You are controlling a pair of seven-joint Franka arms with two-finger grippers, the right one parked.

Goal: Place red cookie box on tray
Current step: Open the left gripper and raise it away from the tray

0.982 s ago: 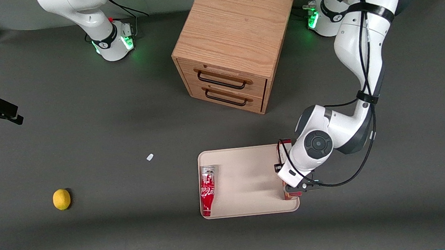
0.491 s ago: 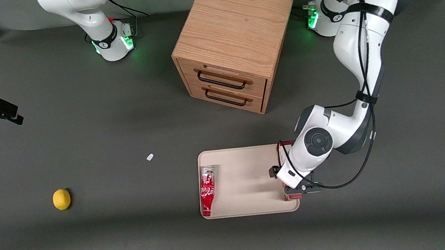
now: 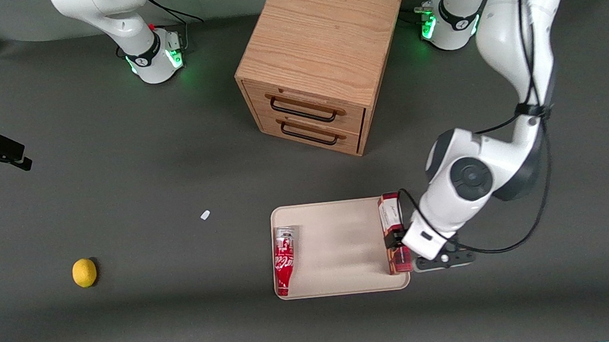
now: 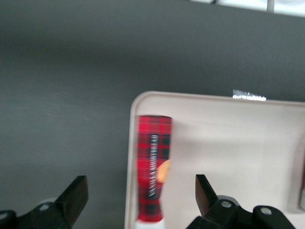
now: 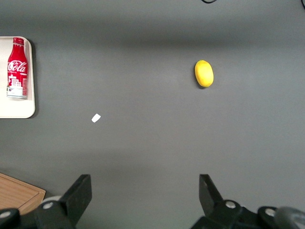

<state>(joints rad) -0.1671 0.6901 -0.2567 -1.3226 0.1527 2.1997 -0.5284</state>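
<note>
Since the earlier frames the left arm has lifted, moving only a little sideways, uncovering most of the red cookie box; the box itself has not shifted.

Red cookie box lies flat in the tray, lengthwise along the tray edge nearest the working arm, white end panel pointing toward the wooden drawer cabinet. It looks tight against the low rim; I can't tell whether it rests partly on it.

Gripper is above the box, fingers spread wide, holding nothing. No contact visible in the wrist view.

Step in hand, as I read it: retreat after release. Placement looks done. To do it well:
- lift straight up first, jaws kept wide, so neither finger drags the carton
- only then move sideways, away from the tray
- stay clear of the rim; a nudge there could tip the box out

Cola bottle lies at the tray's other end, well apart from the box. Lemon and a small white scrap sit toward the parked arm's end.

Hard to make out:
- the wrist covers part of the box's middle in the front view
- the white end is cut off in the wrist view
</note>
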